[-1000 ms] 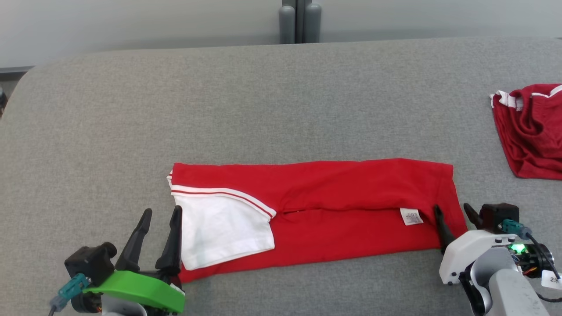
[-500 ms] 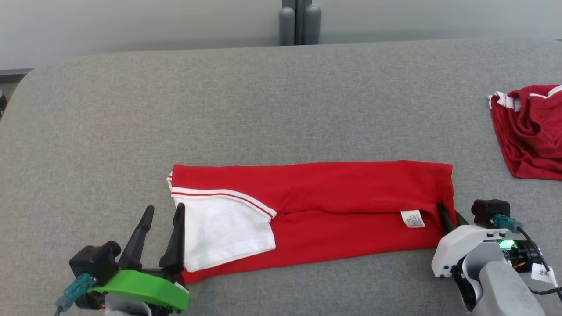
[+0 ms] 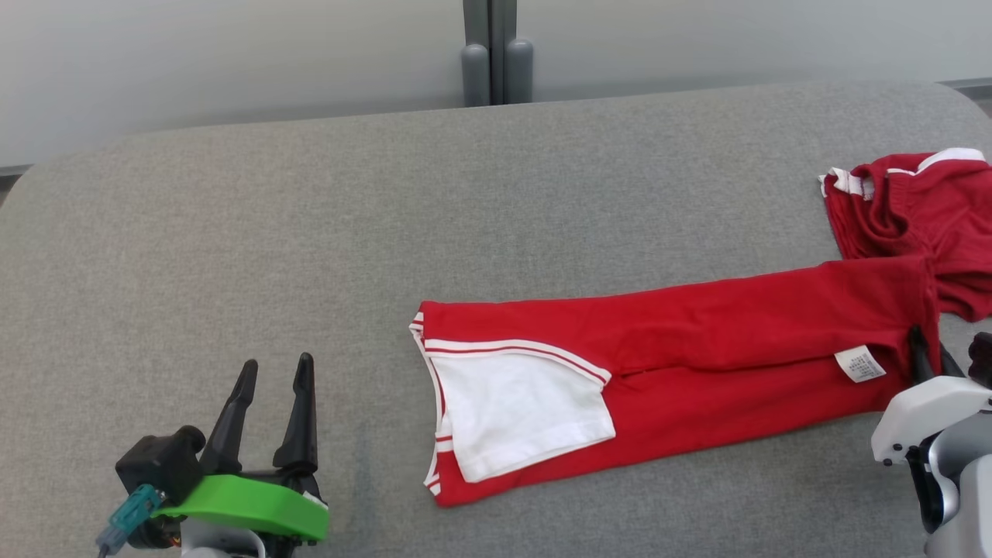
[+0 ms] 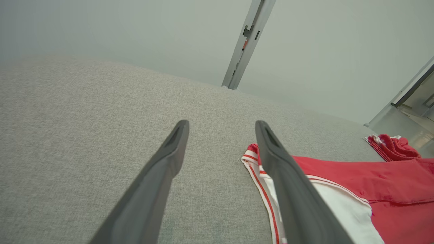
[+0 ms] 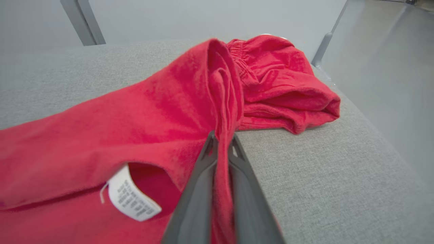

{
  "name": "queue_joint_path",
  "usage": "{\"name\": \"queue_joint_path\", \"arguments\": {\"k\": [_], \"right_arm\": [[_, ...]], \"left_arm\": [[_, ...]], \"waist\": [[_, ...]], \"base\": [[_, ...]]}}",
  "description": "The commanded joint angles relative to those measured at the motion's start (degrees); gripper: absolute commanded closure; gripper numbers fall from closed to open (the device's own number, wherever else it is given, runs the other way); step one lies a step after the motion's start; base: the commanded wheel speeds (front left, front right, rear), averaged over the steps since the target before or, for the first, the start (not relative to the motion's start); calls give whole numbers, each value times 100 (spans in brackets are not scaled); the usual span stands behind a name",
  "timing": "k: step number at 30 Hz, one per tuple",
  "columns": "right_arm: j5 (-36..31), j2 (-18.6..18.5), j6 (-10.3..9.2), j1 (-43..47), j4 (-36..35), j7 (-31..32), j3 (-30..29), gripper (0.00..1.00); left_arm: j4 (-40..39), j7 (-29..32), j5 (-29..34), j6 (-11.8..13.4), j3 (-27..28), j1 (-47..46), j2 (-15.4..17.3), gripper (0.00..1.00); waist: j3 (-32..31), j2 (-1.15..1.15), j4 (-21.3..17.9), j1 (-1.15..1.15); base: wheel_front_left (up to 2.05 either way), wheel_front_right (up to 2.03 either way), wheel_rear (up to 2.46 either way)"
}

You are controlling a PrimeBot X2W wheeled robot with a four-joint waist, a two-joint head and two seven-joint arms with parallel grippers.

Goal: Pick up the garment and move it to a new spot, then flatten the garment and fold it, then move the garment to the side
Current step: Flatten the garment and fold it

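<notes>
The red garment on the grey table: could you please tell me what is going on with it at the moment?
The robot's right claw is shut on the right edge of the folded red garment, beside its white label, pinching the cloth up. That end reaches a crumpled red garment near the right edge of the grey table. The left claw is open, apart from the cloth. The folding looks unfinished; the cloth is being pulled to the right.

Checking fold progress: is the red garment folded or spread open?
Folded: the red garment lies as a long narrow strip, its edges doubled in to a middle line, with a white panel on top.
</notes>
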Motion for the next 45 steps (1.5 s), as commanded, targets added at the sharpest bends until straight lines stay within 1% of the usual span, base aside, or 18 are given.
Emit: {"name": "queue_joint_path", "arguments": {"k": [1,5,9,13,18,21,25,31,42,43,44,45], "right_arm": [[38,-6,-14,81,-143,53,-15,100],[236,95,-12,201,-562,238,293,100],[638,136,-12,310,-945,403,973,100],[1617,146,-12,418,-1169,476,1973,100],[2693,138,-11,516,-1244,377,3087,100],[3138,137,-11,431,-1126,218,3655,100],[3606,139,-11,185,-856,-33,4231,100],[4153,143,-10,-328,-307,-362,4891,100],[5078,142,-9,-1087,772,-691,5921,100],[5171,141,-9,-1145,864,-706,6042,92],[5233,142,-8,-1186,918,-704,6143,67],[5313,142,-8,-1246,962,-716,6279,48]], "left_arm": [[34,-16,67,-35,80,122,-18,0],[90,-16,248,-79,251,137,-100,0],[128,-16,393,-136,410,202,-156,0],[227,-16,488,-204,488,234,-190,0],[291,-16,551,-259,537,229,-209,0],[318,-16,583,-294,547,240,-224,0],[358,-9,617,-318,508,220,-259,0],[428,-10,631,-356,432,109,-303,0],[543,-10,630,-414,341,-58,-410,0],[554,-10,635,-419,337,-69,-417,0],[561,-10,638,-423,337,-74,-423,0],[570,-10,638,-426,339,-74,-428,0]], "waist": [[-23,0,-5,0],[-58,0,41,0],[-91,0,154,0],[-123,0,320,0],[-165,0,541,0],[-186,0,630,0],[-189,0,739,0],[-166,0,892,0],[-43,0,1067,0],[-38,0,1071,0],[-35,0,1071,0],[-33,0,1068,0]], "base": [[0,0,0],[0,0,0],[0,0,0],[0,0,0],[0,0,0],[0,0,0],[0,0,0],[0,0,0],[0,0,0],[0,0,0],[0,0,0],[0,0,0]]}}
